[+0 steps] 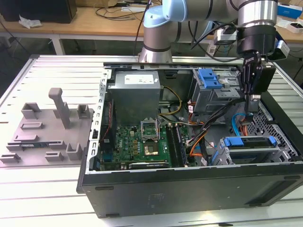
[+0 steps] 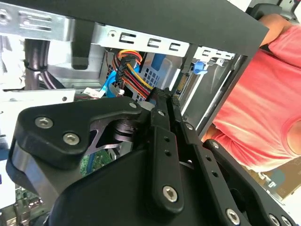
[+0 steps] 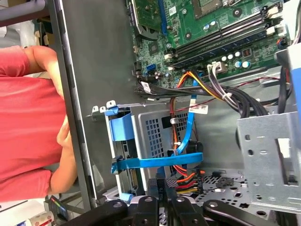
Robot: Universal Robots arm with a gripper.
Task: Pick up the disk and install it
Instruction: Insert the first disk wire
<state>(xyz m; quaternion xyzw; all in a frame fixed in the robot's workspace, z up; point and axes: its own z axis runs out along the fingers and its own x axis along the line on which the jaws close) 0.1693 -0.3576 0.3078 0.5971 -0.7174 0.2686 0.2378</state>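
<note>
I'm seeing the gripper [image 1: 250, 105] hanging inside the open computer case [image 1: 189, 189], fingers closed on something thin. The disk [image 1: 248, 142] is sitting in the drive cage [image 1: 227, 158] on the exterior view's right, just below the gripper and not touching it.

— What sits on the ribbed metal surface [image 1: 47, 66]?
— An open black computer case [image 1: 189, 189], toward the exterior view's right.
— And beside it?
— A grey fixture plate [image 1: 42, 137] with upright posts, on the exterior view's left.
</note>
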